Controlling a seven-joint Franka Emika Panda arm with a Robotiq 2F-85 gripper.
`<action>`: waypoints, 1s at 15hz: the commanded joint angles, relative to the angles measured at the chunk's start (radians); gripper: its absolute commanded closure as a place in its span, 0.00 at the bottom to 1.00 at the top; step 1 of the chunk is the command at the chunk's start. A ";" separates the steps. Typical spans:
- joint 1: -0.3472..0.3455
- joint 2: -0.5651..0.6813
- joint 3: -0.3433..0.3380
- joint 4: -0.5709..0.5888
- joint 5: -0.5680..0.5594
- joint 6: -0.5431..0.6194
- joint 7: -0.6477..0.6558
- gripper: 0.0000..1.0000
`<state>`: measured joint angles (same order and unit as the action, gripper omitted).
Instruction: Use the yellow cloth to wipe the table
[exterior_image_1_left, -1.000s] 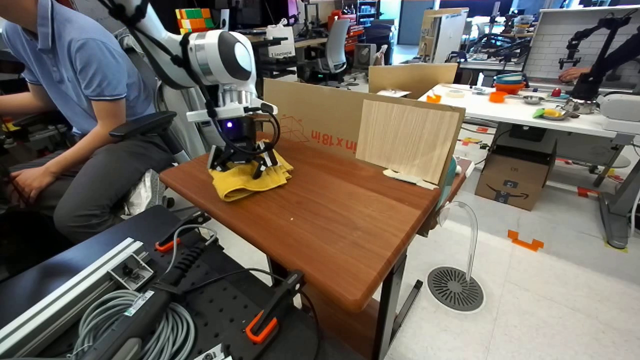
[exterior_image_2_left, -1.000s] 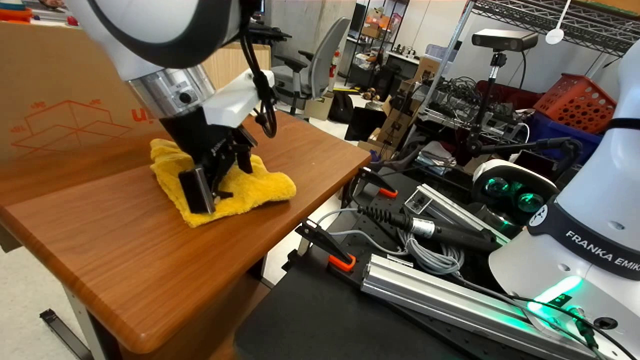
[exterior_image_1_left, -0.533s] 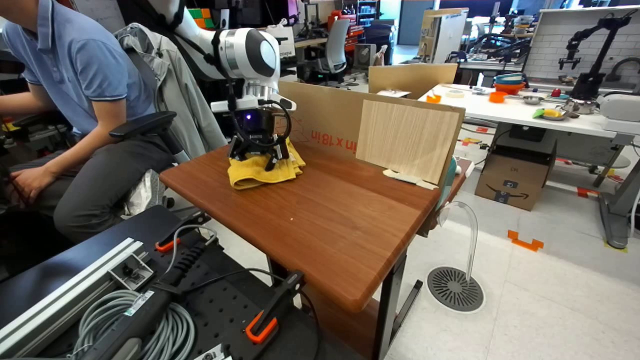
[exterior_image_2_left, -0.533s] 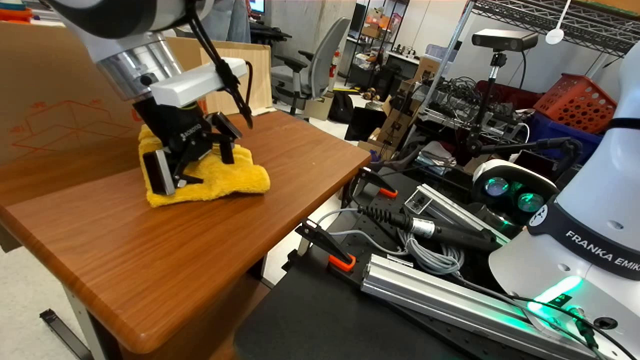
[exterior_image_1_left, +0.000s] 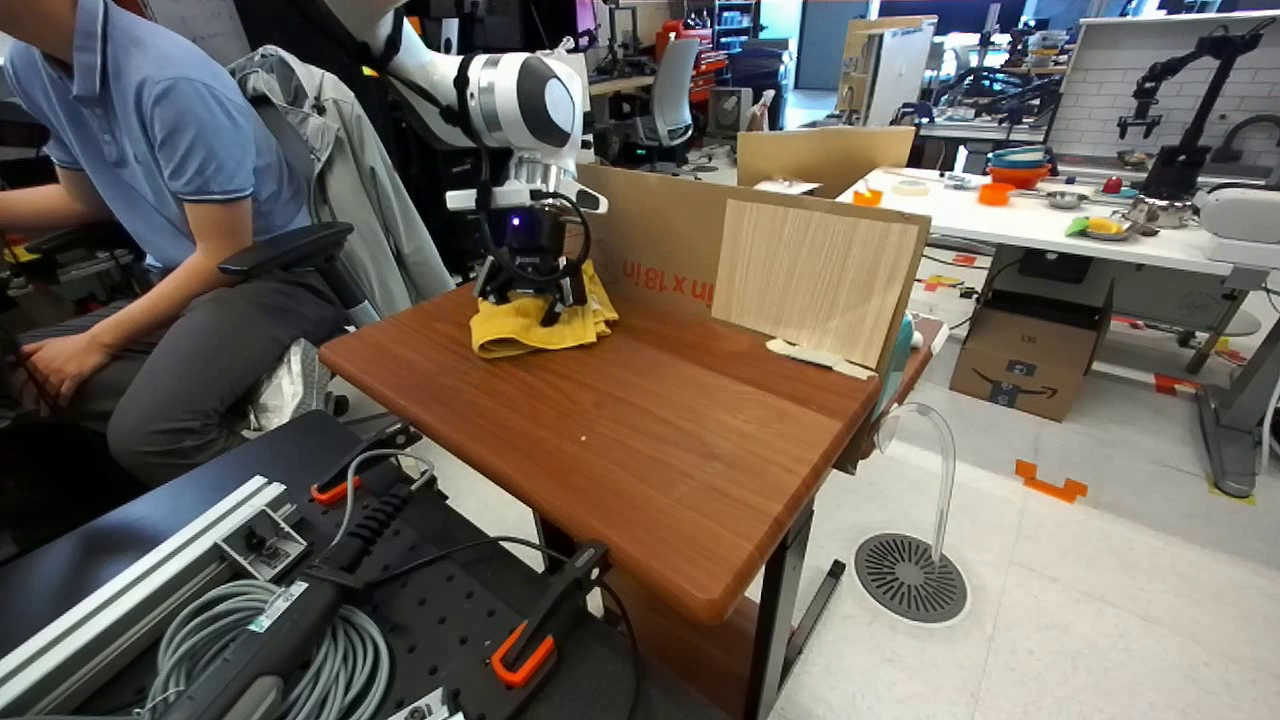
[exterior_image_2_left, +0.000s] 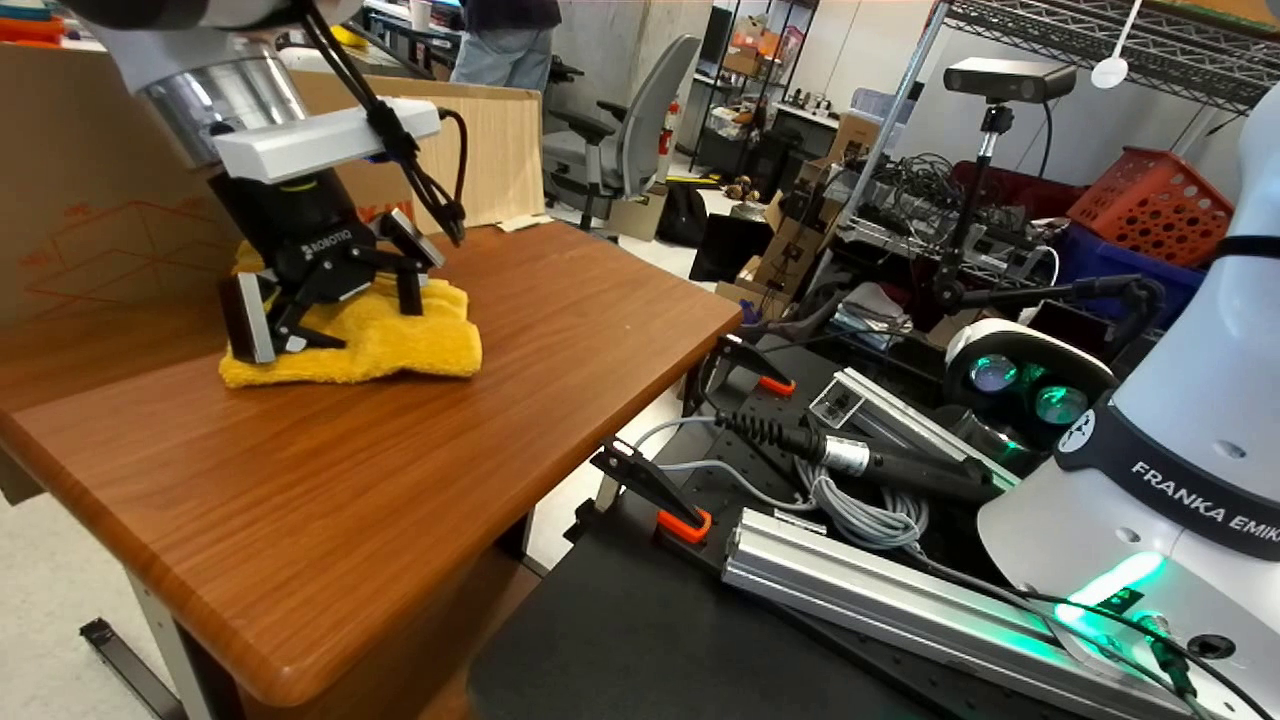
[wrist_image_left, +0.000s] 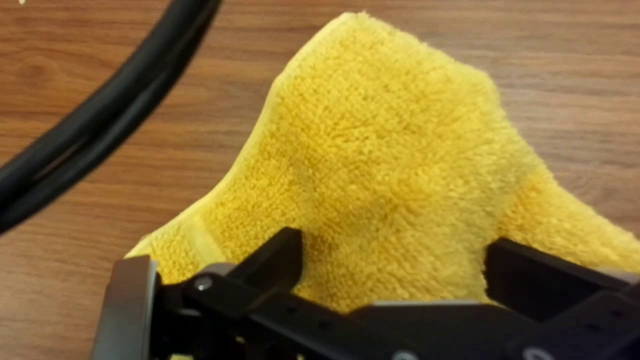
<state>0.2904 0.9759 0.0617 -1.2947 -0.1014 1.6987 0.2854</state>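
Note:
The yellow cloth lies bunched on the brown wooden table near its far left corner in an exterior view (exterior_image_1_left: 540, 338); it also shows in another exterior view (exterior_image_2_left: 410, 345). The table top (exterior_image_1_left: 650, 430) also shows in the wrist view (wrist_image_left: 225, 100). My gripper (exterior_image_1_left: 524, 304) points down onto the cloth. Its black fingers are spread wide and rest on the cloth, as seen in an exterior view (exterior_image_2_left: 365, 318). In the wrist view, the cloth (wrist_image_left: 390, 150) fills the gap between the open fingers (wrist_image_left: 395, 260). The part of the cloth under the palm is hidden.
A cardboard wall (exterior_image_1_left: 650, 225) stands along the table's back edge, with a pale wooden panel (exterior_image_1_left: 820, 280) against it. A seated person (exterior_image_1_left: 170, 200) is close beside the table. A black bench with clamps (exterior_image_1_left: 525, 650) and coiled cable (exterior_image_1_left: 340, 640) stands in front.
My gripper and the cloth under it have moved together across the table, toward the cardboard wall and away from the front edge. The fingers stay spread.

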 joint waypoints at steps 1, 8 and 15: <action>-0.048 0.028 -0.030 0.004 0.016 0.028 -0.015 0.00; -0.108 -0.163 -0.103 -0.368 -0.062 0.401 -0.019 0.00; -0.110 -0.217 -0.105 -0.390 -0.064 0.436 -0.024 0.00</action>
<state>0.1815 0.7571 -0.0449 -1.6878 -0.1646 2.1371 0.2605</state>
